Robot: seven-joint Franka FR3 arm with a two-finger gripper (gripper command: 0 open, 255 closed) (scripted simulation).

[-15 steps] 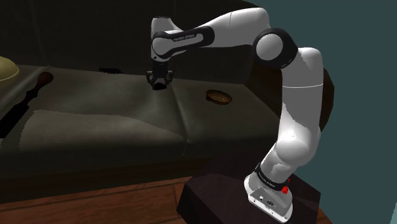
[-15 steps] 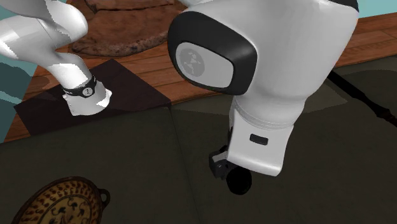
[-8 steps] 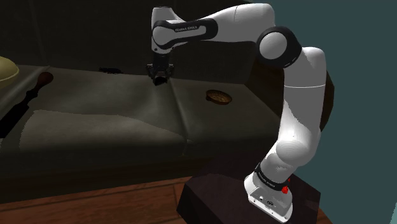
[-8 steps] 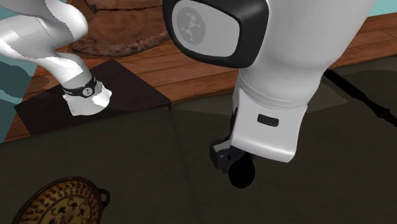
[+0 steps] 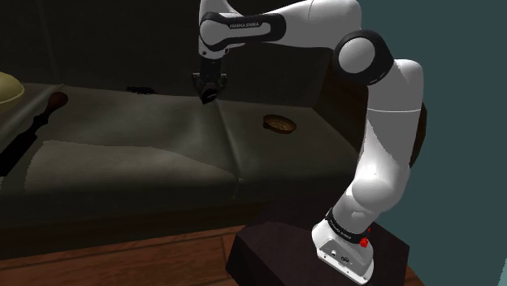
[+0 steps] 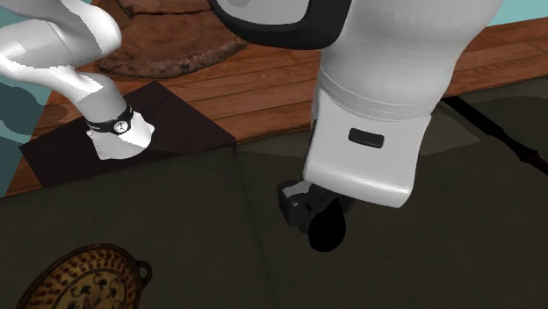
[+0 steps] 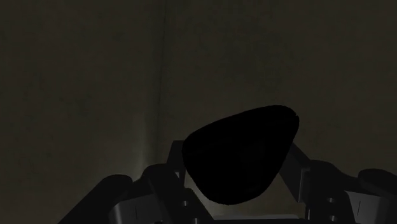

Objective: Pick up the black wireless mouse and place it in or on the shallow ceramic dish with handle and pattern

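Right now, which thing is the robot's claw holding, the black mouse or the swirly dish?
The black mouse: the gripper clasps it from both sides. The brown patterned dish lies on the sofa cushion, well apart from the gripper.

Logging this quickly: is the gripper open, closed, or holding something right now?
Gripper: closed, holding the black mouse between its fingers.
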